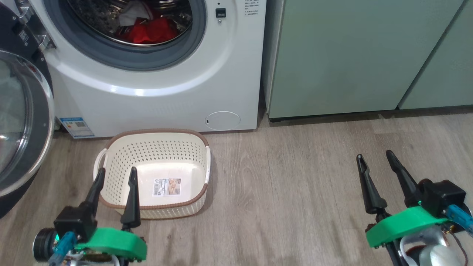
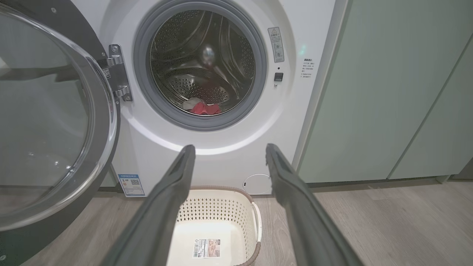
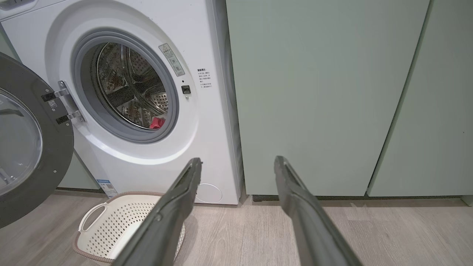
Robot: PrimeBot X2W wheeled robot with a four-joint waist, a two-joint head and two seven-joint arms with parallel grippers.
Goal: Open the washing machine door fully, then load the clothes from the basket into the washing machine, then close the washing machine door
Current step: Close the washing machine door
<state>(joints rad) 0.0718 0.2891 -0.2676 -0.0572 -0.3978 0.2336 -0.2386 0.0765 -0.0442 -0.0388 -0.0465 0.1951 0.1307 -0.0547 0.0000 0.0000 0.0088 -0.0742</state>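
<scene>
One perforated cream basket [image 1: 159,149] (brown-rimmed)

We've got the washing machine [image 1: 147,99] ahead left, the washing machine door [image 1: 22,122] hanging to its left, clothes [image 1: 149,29] in the drum. Basket [image 1: 155,149] on the floor [image 1: 288,192] just before the machine. Cabinets [image 1: 351,55] right of it. Left gripper [image 1: 117,170] by the basket's near side, right gripper [image 1: 373,154] well to the right.

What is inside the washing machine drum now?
Red and white clothes lie at the bottom of the steel drum. How many garments cannot be told; the gasket hides part of the pile.
</scene>
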